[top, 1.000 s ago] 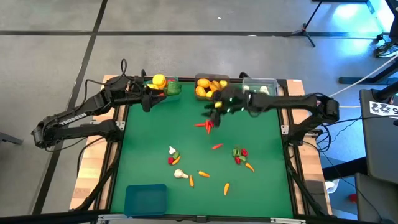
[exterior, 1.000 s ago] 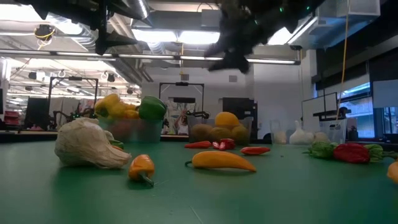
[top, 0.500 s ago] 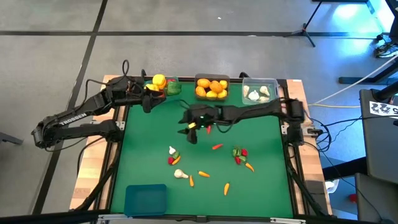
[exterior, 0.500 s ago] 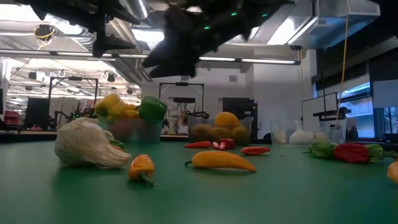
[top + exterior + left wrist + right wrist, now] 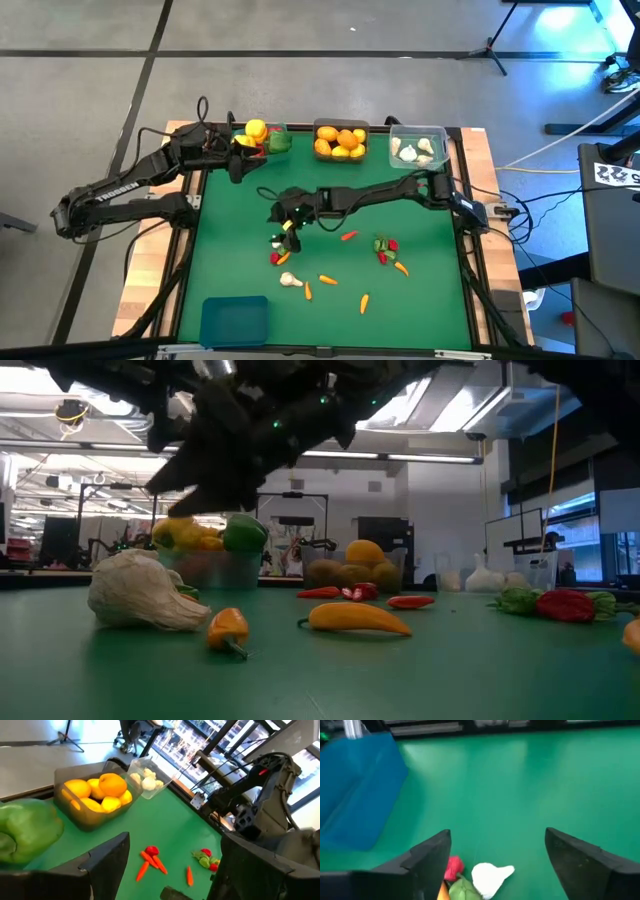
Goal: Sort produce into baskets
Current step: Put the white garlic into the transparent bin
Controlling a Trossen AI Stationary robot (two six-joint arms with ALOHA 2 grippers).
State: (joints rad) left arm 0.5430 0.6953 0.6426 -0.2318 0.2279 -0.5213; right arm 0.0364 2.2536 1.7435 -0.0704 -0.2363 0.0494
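My right gripper [image 5: 285, 217] is open and empty, above the mat's middle left. Just beyond it lie a white garlic bulb [image 5: 490, 878], a red piece [image 5: 453, 866] and a green piece [image 5: 463, 888], all resting on the mat. My left gripper [image 5: 237, 162] is open and empty beside the teal bin [image 5: 268, 139] of peppers; a green pepper [image 5: 25, 830] shows close by. The dark grey bin [image 5: 341, 140] holds oranges and lemons. The clear bin [image 5: 417, 146] holds garlic. The blue bin [image 5: 234, 320] stands at the near left.
Loose on the mat are another garlic bulb [image 5: 290, 280], several small orange peppers, a red chilli [image 5: 348, 236] and a red-and-green cluster [image 5: 384, 247]. My right arm [image 5: 380, 192] lies across the mat's far middle. The mat's right edge is bare.
My right gripper has swept from in front of the dark grey bin toward the table's left and near edges, to above the garlic and red piece at the mat's middle left. The produce has stayed in place.
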